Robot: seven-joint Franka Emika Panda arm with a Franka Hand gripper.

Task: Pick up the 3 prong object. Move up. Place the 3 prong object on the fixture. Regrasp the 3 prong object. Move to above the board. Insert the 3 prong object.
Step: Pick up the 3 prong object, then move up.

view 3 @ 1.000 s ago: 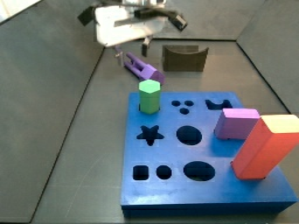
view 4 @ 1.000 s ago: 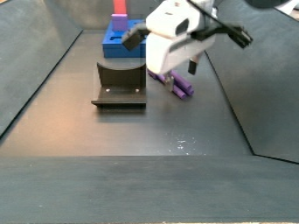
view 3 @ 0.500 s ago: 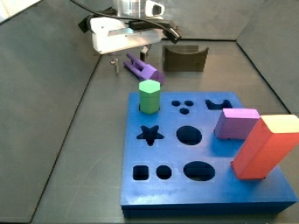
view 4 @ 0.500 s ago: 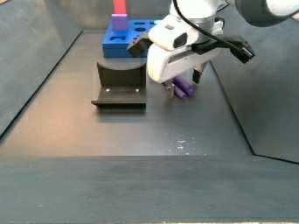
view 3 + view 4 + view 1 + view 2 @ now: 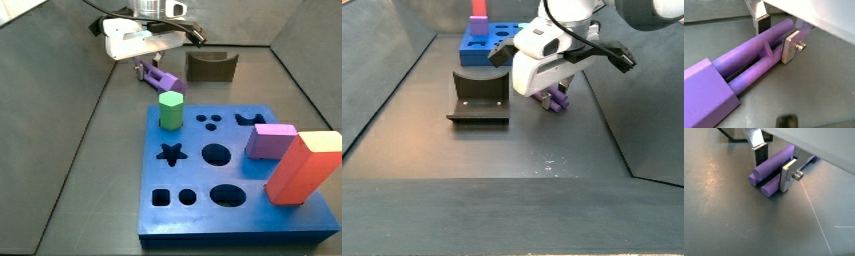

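Observation:
The 3 prong object is light purple and lies on the grey floor, left of the fixture. My gripper is down over it. In both wrist views the silver fingers straddle the prongs. One finger presses one side and the other plate presses the opposite side. The gripper is shut on the prongs near their tips. The object's blocky end rests on the floor. The blue board lies nearer the front. The gripper also stands left of the fixture.
On the board stand a green hexagonal peg, a pink-purple cube and a tall salmon block. Grey walls rise around the floor. The board lies in front of the fixture.
The gripper has come down over the 3 prong object since a second ago. It has hardly moved in the last half second.

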